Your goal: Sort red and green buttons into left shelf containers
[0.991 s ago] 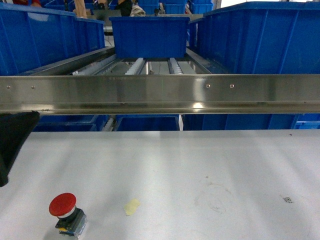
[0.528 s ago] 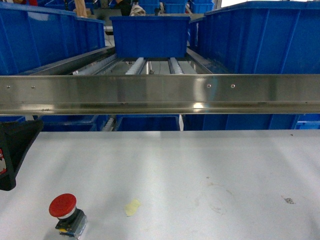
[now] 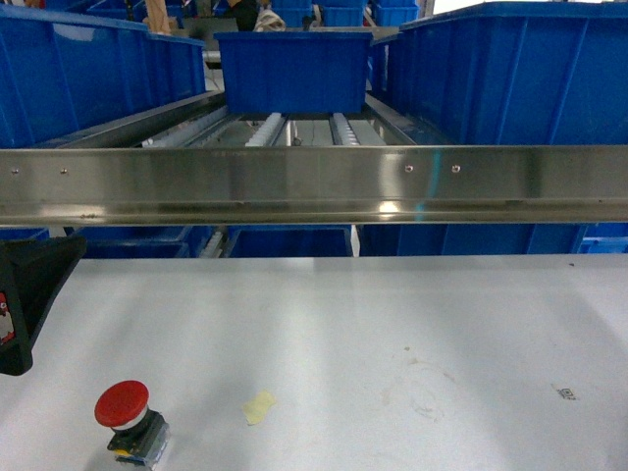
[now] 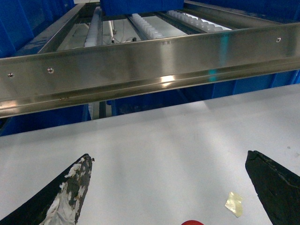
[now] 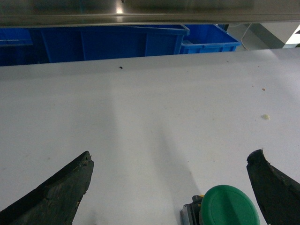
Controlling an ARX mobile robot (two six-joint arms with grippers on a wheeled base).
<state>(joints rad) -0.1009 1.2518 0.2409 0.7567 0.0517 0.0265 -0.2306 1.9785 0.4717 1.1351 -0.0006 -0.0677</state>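
The red button (image 3: 123, 404) stands upright on the white table near the front left, its cap on a white collar and dark block. In the left wrist view only the top of its red cap (image 4: 192, 222) shows at the bottom edge, below my left gripper (image 4: 168, 156), which is open above the table and holds nothing. The green button (image 5: 228, 206) lies on the table between the open fingers of my right gripper (image 5: 171, 156), closer to the right finger and untouched. A blue container (image 3: 88, 78) sits on the left of the shelf.
A steel rail (image 3: 314, 184) crosses the shelf front above the table's far edge. Further blue bins stand at the centre (image 3: 292, 71) and right (image 3: 510, 78) on roller tracks. A yellowish tape scrap (image 3: 259, 406) lies right of the red button. A black part of my left arm (image 3: 25, 294) fills the left edge.
The black part of my left arm has dropped a little lower at the left edge. The red button has not moved.
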